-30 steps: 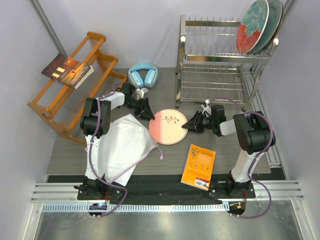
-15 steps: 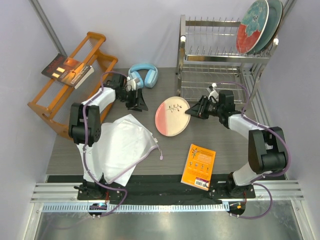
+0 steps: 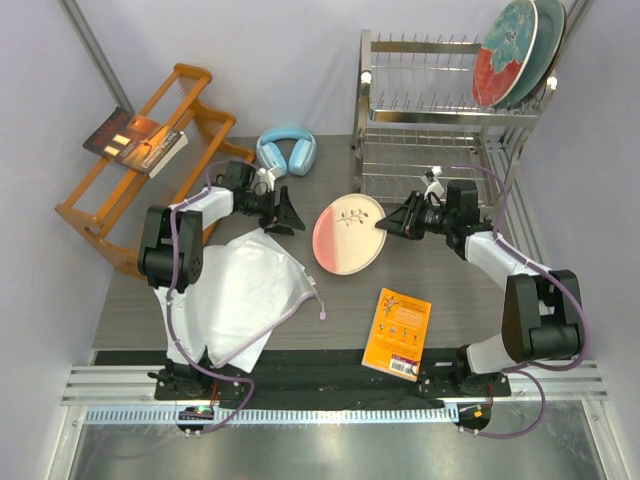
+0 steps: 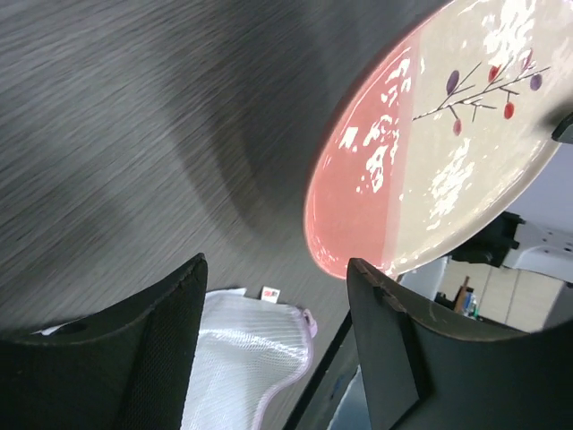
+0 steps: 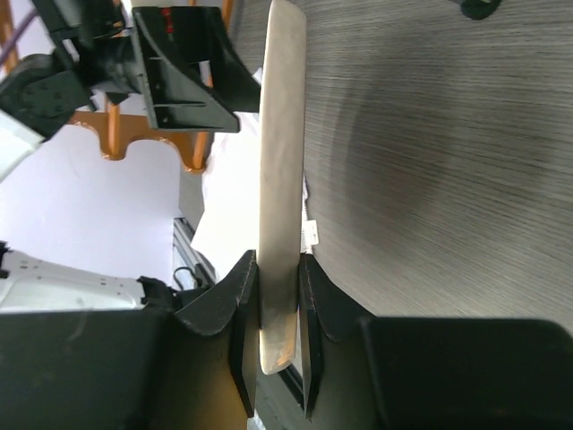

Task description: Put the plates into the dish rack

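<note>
My right gripper (image 3: 386, 226) (image 5: 276, 269) is shut on the right rim of the pink-and-cream sprig plate (image 3: 347, 234) (image 5: 281, 161), which hangs tilted above the table. In the left wrist view the plate (image 4: 448, 152) floats ahead of my left gripper (image 3: 291, 220) (image 4: 277, 265), which stands open with nothing in it, a short way left of the plate. The silver dish rack (image 3: 430, 125) stands at the back right. Its upper tier holds a teal-and-red plate (image 3: 503, 55) with another plate (image 3: 549, 30) behind it.
Light blue headphones (image 3: 286, 150) lie behind the left gripper. An orange wooden rack (image 3: 160, 185) with a book (image 3: 135, 140) stands at the left. A white mesh bag (image 3: 245, 295) lies near the front left and an orange book (image 3: 397, 333) near the front right.
The right gripper has lifted the sprig plate off the table, almost straight up. The left jaws have opened wider and come away from the plate.
</note>
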